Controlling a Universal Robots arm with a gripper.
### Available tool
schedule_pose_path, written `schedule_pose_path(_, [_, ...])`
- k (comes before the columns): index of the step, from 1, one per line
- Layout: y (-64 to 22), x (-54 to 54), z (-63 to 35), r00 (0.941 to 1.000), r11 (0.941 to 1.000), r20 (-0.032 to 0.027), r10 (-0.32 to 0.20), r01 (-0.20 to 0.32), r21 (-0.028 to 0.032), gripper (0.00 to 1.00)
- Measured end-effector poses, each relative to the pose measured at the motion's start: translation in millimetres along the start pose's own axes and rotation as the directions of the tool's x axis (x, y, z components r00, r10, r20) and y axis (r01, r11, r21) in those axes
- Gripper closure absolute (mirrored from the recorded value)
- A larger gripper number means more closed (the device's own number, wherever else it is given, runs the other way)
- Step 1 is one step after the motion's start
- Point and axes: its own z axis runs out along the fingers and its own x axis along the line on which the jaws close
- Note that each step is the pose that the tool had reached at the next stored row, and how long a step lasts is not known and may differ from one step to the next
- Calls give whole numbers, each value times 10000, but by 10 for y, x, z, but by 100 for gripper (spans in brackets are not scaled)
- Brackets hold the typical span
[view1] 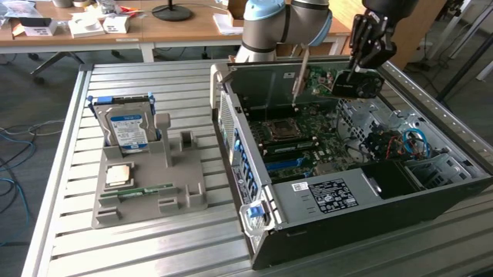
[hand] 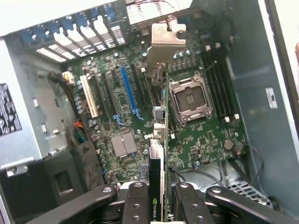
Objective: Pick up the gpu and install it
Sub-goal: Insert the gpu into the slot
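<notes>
The gpu [view1: 319, 79], a thin card with a long pale metal bracket at one end, hangs inside the open computer case [view1: 347, 196], above the motherboard [view1: 297, 144]. My gripper [view1: 336, 82] is shut on it at the end away from the bracket. In the wrist view the gpu [hand: 159, 154] runs edge-on away from my gripper [hand: 160, 198], with black fingers [hand: 136, 205] pressed on both of its faces. Its bracket [hand: 163, 44] points toward the case's slotted rear wall. The card hovers between the blue slot [hand: 128, 93] and the CPU socket [hand: 189, 95].
On the exterior view's left a grey holder [view1: 173, 190] carries a silver hard drive [view1: 127, 130], a square chip [view1: 118, 175] and a green memory stick [view1: 142, 189]. The case's walls, drive bays and cables [view1: 412, 144] surround the motherboard. A cluttered desk [view1: 185, 29] stands behind.
</notes>
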Motion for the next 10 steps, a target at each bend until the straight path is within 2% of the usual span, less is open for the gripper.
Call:
schedule_pose_path(5, [0, 0, 3, 9960, 9960, -18, -888, 888, 4, 74])
schedule_pose_path(10, [0, 0, 7, 9842, 9842, -33, -1770, 1770, 7, 74])
